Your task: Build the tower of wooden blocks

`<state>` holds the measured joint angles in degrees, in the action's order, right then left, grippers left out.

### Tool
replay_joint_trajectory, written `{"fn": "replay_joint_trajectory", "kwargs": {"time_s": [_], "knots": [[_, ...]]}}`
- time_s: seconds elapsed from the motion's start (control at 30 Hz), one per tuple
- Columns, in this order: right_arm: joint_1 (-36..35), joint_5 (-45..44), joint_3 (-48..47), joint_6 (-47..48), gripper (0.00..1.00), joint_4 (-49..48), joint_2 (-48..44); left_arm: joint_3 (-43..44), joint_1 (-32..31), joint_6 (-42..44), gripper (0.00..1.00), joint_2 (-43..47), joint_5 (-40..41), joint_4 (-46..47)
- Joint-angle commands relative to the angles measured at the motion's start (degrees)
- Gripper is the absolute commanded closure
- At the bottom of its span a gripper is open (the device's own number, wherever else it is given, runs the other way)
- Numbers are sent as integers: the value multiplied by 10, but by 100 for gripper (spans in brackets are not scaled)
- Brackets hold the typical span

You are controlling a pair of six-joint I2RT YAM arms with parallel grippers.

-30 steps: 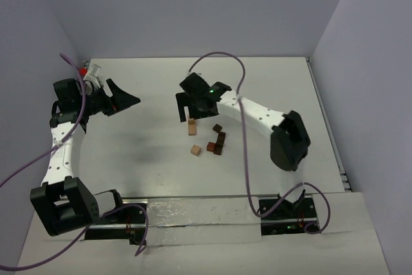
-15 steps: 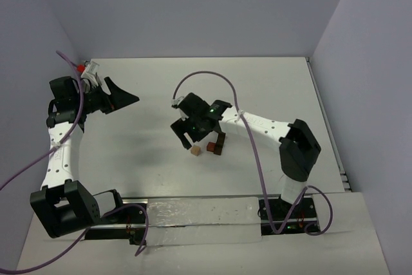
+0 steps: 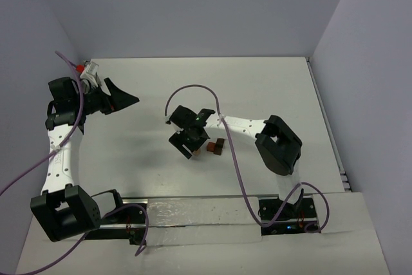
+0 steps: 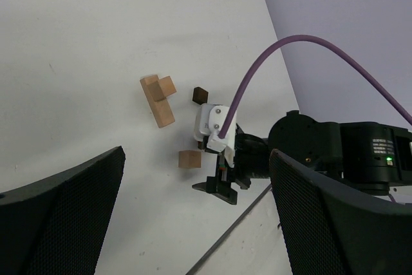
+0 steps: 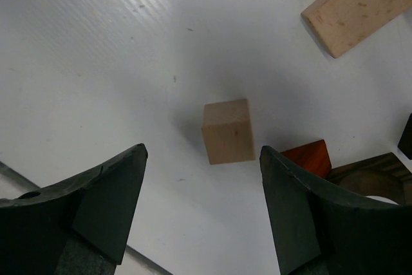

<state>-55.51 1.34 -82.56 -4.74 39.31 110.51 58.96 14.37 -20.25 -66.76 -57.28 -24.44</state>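
A small tan block stands on the long tan block; the other wood blocks lie loose on the white table. In the right wrist view a light tan cube (image 5: 228, 131) lies on the table just beyond my open, empty right gripper (image 5: 203, 204), in line with the gap between its fingers. A reddish-brown block (image 5: 309, 158) and a dark block (image 5: 376, 175) lie to its right, and a long tan block (image 5: 357, 8) at the top right. From above, my right gripper (image 3: 188, 141) hovers beside the dark blocks (image 3: 217, 147) and hides the cube. My left gripper (image 3: 122, 101) is open and empty, raised at the far left.
The left wrist view shows the tan cube (image 4: 188, 159), the long tan block (image 4: 159, 100) with a small tan piece on it, a dark block (image 4: 199, 95) and the right gripper (image 4: 219, 188). The table's near edge rail (image 3: 193, 214) runs between the arm bases.
My right gripper has moved toward the near side, from over the long tan block to over the tan cube. The left arm has barely moved.
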Motion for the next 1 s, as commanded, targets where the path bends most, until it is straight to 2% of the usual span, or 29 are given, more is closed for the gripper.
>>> {"fn": "replay_joint_trajectory", "kwargs": {"time_s": [0.0,0.2,0.5,0.83,0.97], "knots": [[-2,-34,11,32,22,-35,8,2,4,9,1,8,-8,8],[-1,-32,28,64,23,-63,7,-9,5,7,1,14,-10,14],[4,-11,39,68,43,-75,7,-11,5,1,1,12,-10,20],[9,-4,41,51,56,-71,-6,-12,4,-1,1,11,-8,24],[10,-3,26,9,79,-52,-32,-13,4,-3,1,12,-6,26]]}}
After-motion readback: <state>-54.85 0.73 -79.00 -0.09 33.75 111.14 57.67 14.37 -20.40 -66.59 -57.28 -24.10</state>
